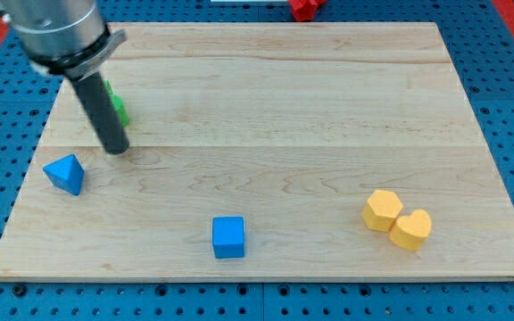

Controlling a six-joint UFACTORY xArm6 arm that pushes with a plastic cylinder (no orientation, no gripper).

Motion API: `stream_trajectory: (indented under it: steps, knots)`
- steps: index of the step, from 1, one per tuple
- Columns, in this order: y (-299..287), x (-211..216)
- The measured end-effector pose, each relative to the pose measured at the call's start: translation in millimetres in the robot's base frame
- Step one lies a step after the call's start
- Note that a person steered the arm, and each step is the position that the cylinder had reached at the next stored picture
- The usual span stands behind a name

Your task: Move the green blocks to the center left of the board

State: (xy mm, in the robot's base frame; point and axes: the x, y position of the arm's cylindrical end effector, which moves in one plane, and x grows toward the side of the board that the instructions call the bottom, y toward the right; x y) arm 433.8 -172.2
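Note:
A green block [118, 107] lies near the board's left edge, in the upper left part of the view; the rod hides most of it, so I cannot make out its shape or whether there is more than one. My tip [116, 150] rests on the wooden board [275, 98] just below the green block, close to it. The dark rod slants up to the view's top left.
A blue triangular block [65, 173] lies at the left edge below my tip. A blue cube [228, 236] sits at the bottom centre. A yellow hexagonal block [382, 210] touches a yellow heart block [411, 228] at the lower right. A red block [304, 8] lies off the board at the top.

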Motion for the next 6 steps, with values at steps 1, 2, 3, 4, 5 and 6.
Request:
stream_trajectory:
  steps: [1,2,3,4,5,6]
  knots:
    - [37.4,-10.7]
    - [37.9,-20.1]
    - [0.8,-28.9]
    - [-55.3,-36.1]
    - [-95.5,-36.6]
    - [-95.5,-36.0]
